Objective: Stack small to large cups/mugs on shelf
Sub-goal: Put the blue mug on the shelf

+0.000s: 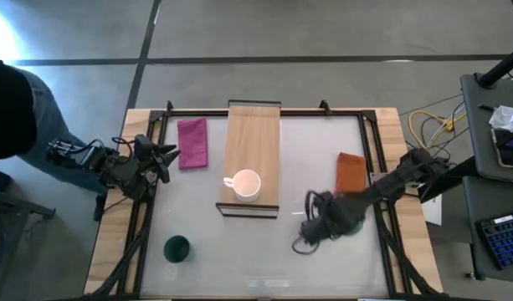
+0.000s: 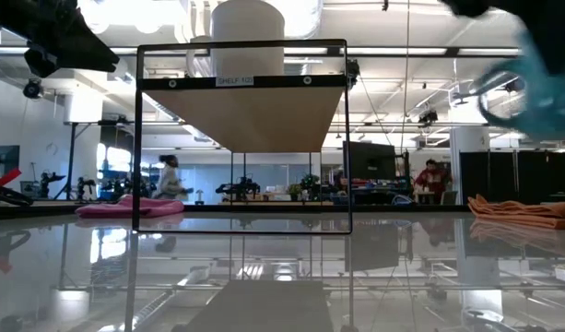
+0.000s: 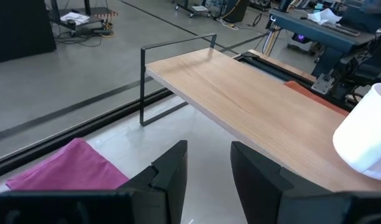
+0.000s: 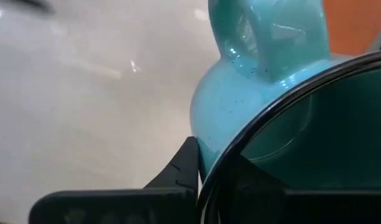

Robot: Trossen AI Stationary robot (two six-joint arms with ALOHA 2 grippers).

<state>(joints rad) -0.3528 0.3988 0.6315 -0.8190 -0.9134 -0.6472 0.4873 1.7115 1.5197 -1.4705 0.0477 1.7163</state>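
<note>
- High view, lower left of the frame: the small dark green cup (image 1: 176, 248) stands alone on the white table (image 1: 239, 267), well apart from both arms.
- Lower right of centre, the right gripper (image 1: 316, 224) hangs over the table; its wrist view shows the fingers (image 4: 184, 168) clamped over the rim of the teal mug (image 4: 271, 112), handle pointing away.
- Low view, upper right corner: that teal mug (image 2: 540, 83) is blurred, off the table.
- Centre frame, the white mug (image 1: 246, 185) sits on the shelf (image 1: 253, 134) near its closer end.
- Left edge, the left gripper (image 1: 166, 155) waits beside the pink cloth (image 1: 192, 142), fingers (image 3: 171, 171) spread with nothing between them.
- Right of the shelf lies the orange cloth (image 1: 351, 172).
</note>
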